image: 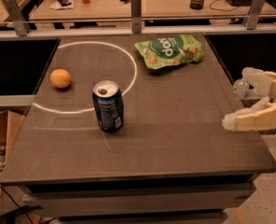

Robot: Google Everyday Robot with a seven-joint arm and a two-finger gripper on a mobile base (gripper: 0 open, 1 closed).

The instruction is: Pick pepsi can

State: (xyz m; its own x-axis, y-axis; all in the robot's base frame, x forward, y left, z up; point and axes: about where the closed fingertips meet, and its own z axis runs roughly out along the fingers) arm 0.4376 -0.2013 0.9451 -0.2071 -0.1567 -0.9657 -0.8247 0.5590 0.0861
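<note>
The pepsi can [108, 106] is dark blue with a silver top and white print. It stands upright on the dark table [184, 125], left of the middle, just below the white circle line. My gripper [236, 101] is at the table's right edge, far to the right of the can. Its two pale fingers [250, 120] point left and are spread apart with nothing between them.
An orange fruit [60, 78] sits at the left inside the white circle. A green snack bag [169, 51] lies at the back of the table. A metal rail with posts [136, 6] runs along the far edge. A cardboard box [0, 139] stands on the floor at left.
</note>
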